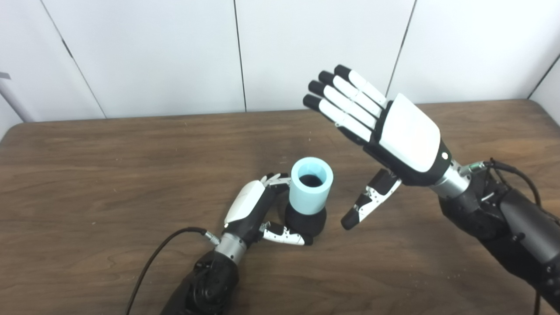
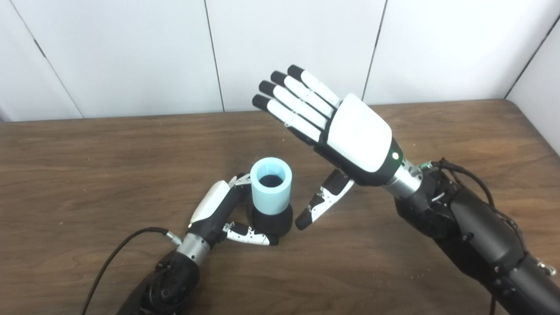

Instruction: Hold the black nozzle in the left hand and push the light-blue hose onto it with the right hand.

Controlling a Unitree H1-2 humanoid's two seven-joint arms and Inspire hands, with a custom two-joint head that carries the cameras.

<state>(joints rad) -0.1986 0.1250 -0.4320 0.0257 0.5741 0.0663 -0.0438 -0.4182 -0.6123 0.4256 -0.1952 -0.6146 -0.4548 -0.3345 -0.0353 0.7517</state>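
Note:
The black nozzle (image 1: 306, 221) stands upright on the wooden table (image 1: 109, 175), near the middle. The light-blue hose (image 1: 311, 186), a short wide tube, sits on top of it with its open end up. My left hand (image 1: 258, 214) is wrapped around the nozzle's base, thumb in front and fingers behind. My right hand (image 1: 385, 135) hovers to the right of and above the hose, flat and open, fingers stretched toward the back wall and thumb (image 1: 369, 201) pointing down. It touches neither hose nor nozzle.
A black cable (image 1: 157, 258) runs from the left wrist across the table toward the front edge. White wall panels (image 1: 175, 52) close off the far side of the table.

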